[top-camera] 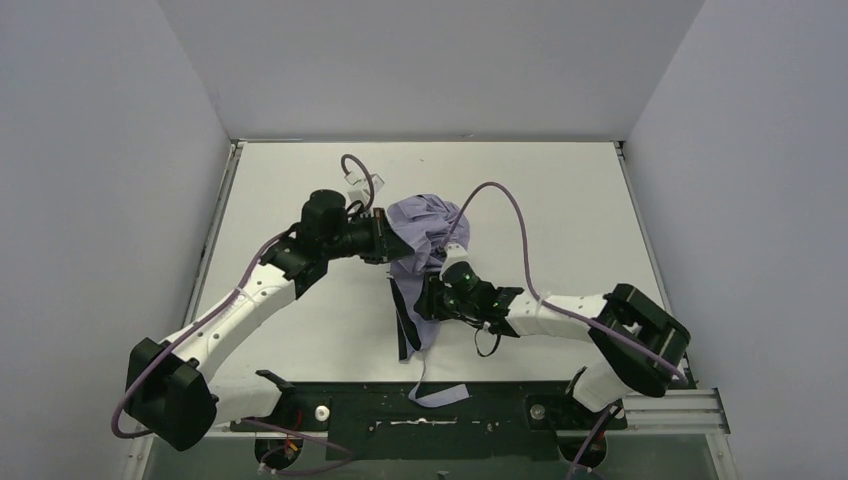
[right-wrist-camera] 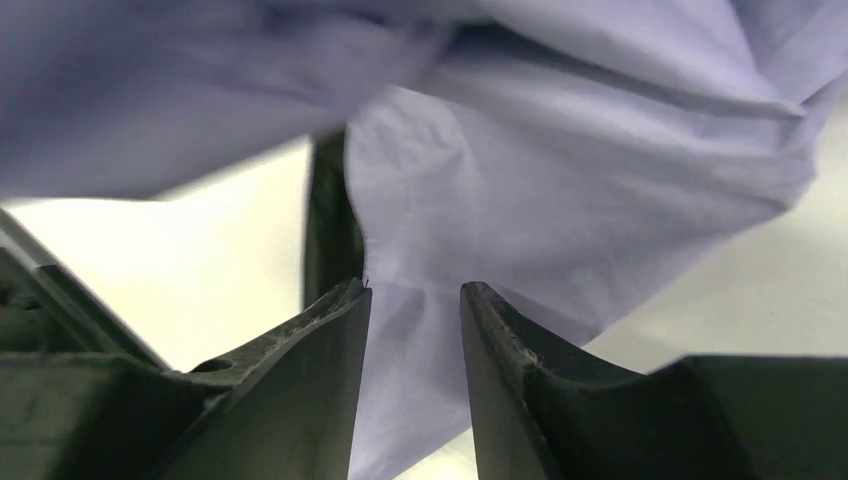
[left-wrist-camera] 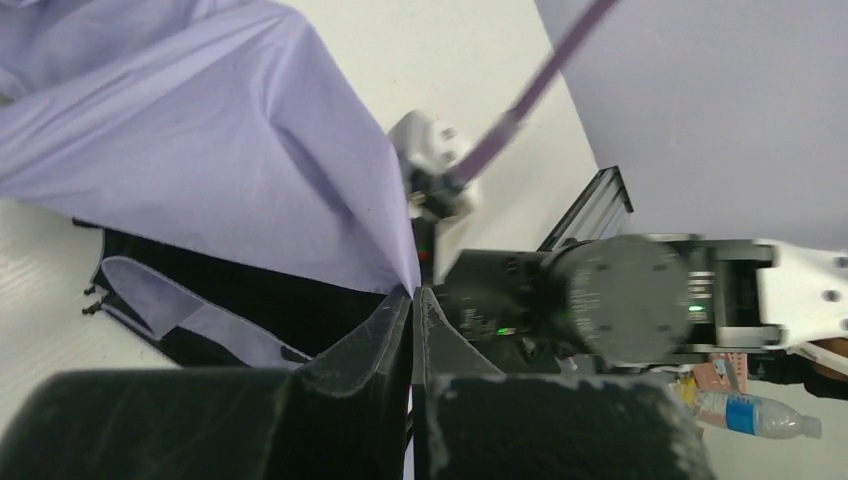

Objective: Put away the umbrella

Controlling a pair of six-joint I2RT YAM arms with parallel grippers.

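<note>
The umbrella lies collapsed mid-table, a bunched mound of pale lavender fabric with black lining trailing toward the front and a thin strap at the near edge. My left gripper reaches in from the left. In the left wrist view this gripper is shut, pinching a corner of the lavender canopy. My right gripper sits at the umbrella's near right side. In the right wrist view it stands open, with loose lavender fabric hanging between the fingers, untouched by either pad.
The white table is walled on three sides by grey panels. A black strip runs along the near edge between the arm bases. The right arm's wrist fills the left wrist view's right side, and a water bottle lies beyond the table.
</note>
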